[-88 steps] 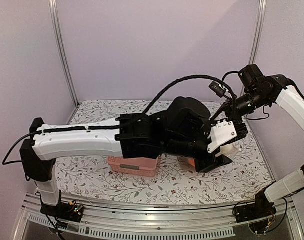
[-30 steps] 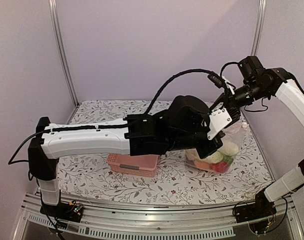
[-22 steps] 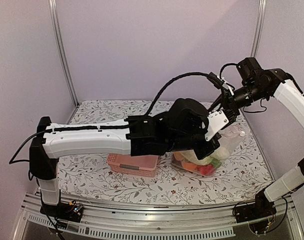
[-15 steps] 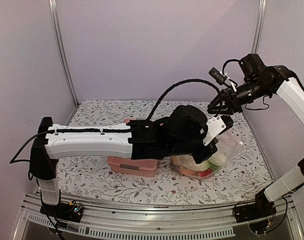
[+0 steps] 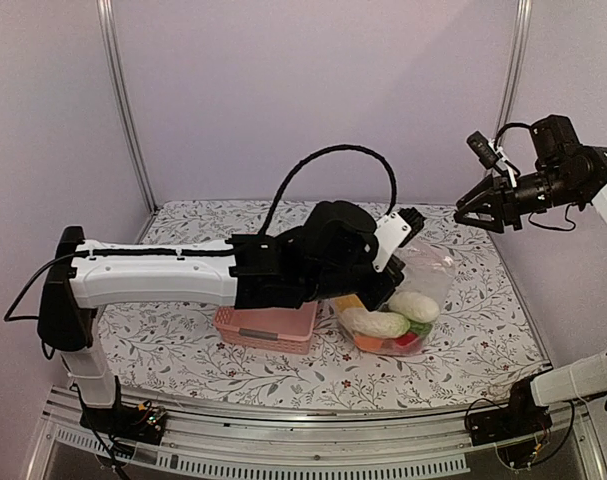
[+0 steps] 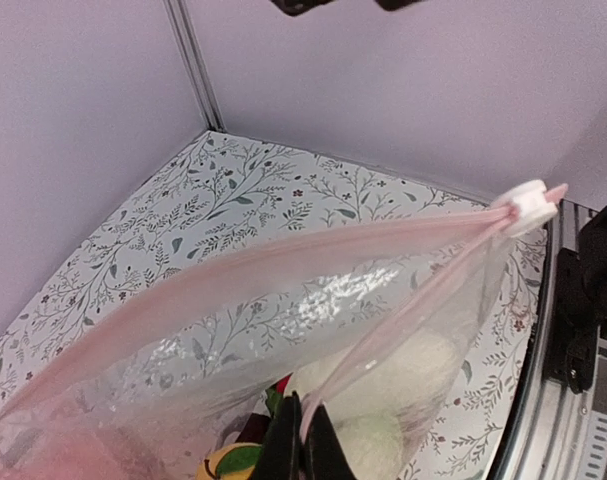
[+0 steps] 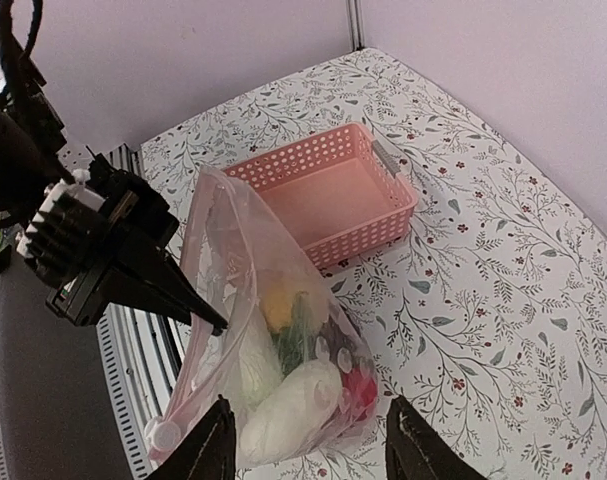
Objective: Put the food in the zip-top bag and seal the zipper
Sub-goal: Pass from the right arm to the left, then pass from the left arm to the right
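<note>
The zip-top bag [image 5: 423,275] rests on the table, clear with a pink zipper [image 6: 283,262] along its mouth and a white slider [image 6: 528,197] at one end. The food [image 7: 293,405] lies inside: white radish pieces, a red piece [image 7: 361,388], something yellow and green. My left gripper [image 6: 303,445] is shut on the bag's mouth edge, and in the right wrist view its black fingertips [image 7: 211,322] pinch that edge. My right gripper [image 5: 480,215] hangs open, high and to the right of the bag, holding nothing. From its own camera the right gripper [image 7: 311,455] looks down on the bag.
A pink slatted basket [image 5: 266,325] stands left of the bag, partly under the left arm; it looks hollow in the right wrist view [image 7: 333,195]. The left arm [image 5: 163,275] stretches across the floral table. Walls and metal posts [image 5: 123,110] close in the back and sides.
My right gripper has opened, let go of the bag and pulled away up and to the right. The left gripper has lowered the bag and shifted it left.
</note>
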Available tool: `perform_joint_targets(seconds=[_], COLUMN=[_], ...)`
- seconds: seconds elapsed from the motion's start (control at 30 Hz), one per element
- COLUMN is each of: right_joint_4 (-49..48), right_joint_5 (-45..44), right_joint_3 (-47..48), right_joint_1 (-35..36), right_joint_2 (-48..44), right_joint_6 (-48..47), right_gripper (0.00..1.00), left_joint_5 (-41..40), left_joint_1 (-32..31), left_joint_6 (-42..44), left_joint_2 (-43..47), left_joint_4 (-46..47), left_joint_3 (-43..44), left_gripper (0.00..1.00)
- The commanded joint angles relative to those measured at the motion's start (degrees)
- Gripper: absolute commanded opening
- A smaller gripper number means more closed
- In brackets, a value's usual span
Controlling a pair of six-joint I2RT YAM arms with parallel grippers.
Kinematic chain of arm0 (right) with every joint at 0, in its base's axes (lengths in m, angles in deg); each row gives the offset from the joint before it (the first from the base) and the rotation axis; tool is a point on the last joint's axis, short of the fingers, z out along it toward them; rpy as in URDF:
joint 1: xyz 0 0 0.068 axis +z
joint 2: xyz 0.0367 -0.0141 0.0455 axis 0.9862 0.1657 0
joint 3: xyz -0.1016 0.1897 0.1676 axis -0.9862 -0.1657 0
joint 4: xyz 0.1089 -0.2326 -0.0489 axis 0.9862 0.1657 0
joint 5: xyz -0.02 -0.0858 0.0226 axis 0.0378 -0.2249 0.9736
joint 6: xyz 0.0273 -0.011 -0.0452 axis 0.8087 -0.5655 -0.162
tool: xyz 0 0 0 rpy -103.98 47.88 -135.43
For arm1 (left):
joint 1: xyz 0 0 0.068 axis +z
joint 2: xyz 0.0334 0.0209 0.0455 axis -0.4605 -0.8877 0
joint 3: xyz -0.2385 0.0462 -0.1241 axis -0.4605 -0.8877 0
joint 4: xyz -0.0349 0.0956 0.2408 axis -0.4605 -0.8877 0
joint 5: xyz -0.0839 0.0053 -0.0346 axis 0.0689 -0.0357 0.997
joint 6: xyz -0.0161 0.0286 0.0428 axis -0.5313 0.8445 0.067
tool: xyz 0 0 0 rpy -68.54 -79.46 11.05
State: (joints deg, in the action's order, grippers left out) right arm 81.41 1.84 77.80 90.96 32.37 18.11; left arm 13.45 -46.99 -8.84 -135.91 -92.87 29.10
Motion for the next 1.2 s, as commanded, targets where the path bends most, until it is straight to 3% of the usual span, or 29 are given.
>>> perform_joint_targets(seconds=[0.0, 0.4, 1.17], right_joint_4=[-1.54, -10.0, -19.04], right_joint_5=[3.43, 7.84, -1.19], right_joint_3=[-5.52, -21.6, -22.25], right_joint_1=[-0.11, 0.31, 10.79], right_joint_2=[-3.92, -14.32, -10.17], right_joint_6=[-0.9, -6.43, -5.07], right_gripper=[0.51, 0.5, 0.28], left_joint_5=[-0.02, 4.14, 7.59], left_joint_1=[3.1, 5.89, 7.26], left_joint_6=[-3.62, -6.88, -7.89], left_joint_2=[3.76, 5.1, 3.55], left_joint_4=[3.6, 5.05, 3.98], left_joint_3=[-3.68, -6.18, -3.31], left_gripper=[0.0, 0.0, 0.0])
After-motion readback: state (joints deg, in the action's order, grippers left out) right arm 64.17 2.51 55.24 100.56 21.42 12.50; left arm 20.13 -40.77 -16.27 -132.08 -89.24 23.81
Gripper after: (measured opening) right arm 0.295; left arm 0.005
